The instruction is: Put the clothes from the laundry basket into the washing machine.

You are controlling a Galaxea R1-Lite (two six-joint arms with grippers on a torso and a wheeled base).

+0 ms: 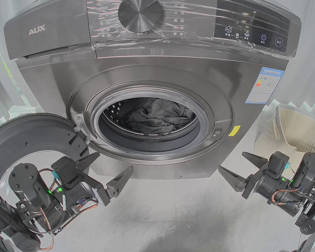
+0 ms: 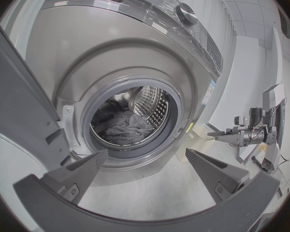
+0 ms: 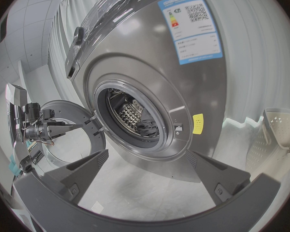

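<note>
Washing machine [image 1: 157, 70] is sitting with its round door [image 1: 28, 133] swinging fully open to the robot's left. A pile of dark clothes [image 1: 157, 116] is lying inside the drum [image 2: 151, 103], bunched on the drum floor and leaning toward the back wall. None of it is hanging over the door seal.

Left gripper [image 1: 112, 162] is hovering low in front of the machine, just beside the open door and below the drum opening. Its fingers are spread wide and holding nothing.

Right gripper [image 1: 231, 161] is hovering at about the same height on the other side, off the machine's lower right corner. It is also released, fingers apart, gripping nothing. Both are pointing inward toward each other and are well apart, with bare floor [image 1: 171, 207] between them.

Laundry basket [image 1: 297, 130], cream perforated plastic, is sitting on the floor to the right of the machine, near the curtain [image 1: 311, 53] and just behind the right arm. I cannot tell what is lying inside it from here.

A yellow sticker [image 1: 234, 130] is showing on the front panel, right of the opening.
</note>
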